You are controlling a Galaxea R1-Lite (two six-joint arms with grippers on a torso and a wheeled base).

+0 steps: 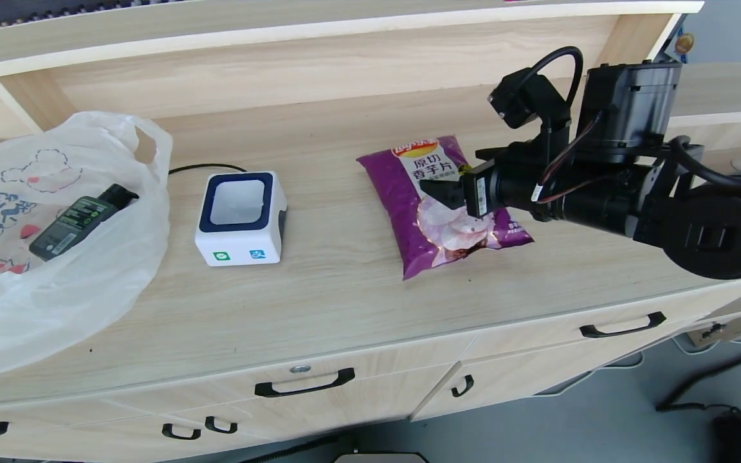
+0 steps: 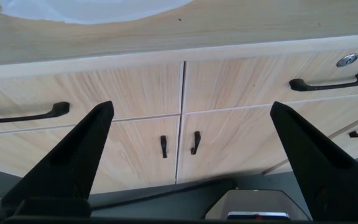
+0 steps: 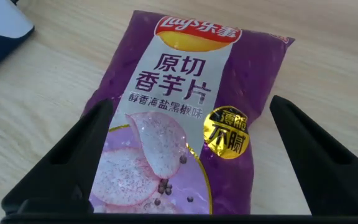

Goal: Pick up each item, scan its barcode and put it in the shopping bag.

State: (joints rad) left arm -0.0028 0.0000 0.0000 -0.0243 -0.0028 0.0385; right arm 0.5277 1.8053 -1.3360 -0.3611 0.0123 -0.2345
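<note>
A purple bag of chips (image 1: pixel 438 206) lies flat on the wooden counter, right of the middle. My right gripper (image 1: pixel 438 191) hovers over the bag, open; in the right wrist view its two black fingers (image 3: pixel 73 162) straddle the chip bag (image 3: pixel 185 118) without touching it. A white scanner box (image 1: pixel 242 217) with a dark blue frame stands left of the counter's middle. At the left lies the white plastic shopping bag (image 1: pixel 36 270), with a dark bottle (image 1: pixel 81 218) inside. My left gripper (image 2: pixel 191 162) is open, low in front of the cabinet doors, nothing between its fingers.
The counter (image 1: pixel 345 289) has a raised wooden back wall and shelf. Drawers and doors with black handles (image 1: pixel 305 384) run along its front. A black cable (image 1: pixel 206 168) leads from the scanner toward the back.
</note>
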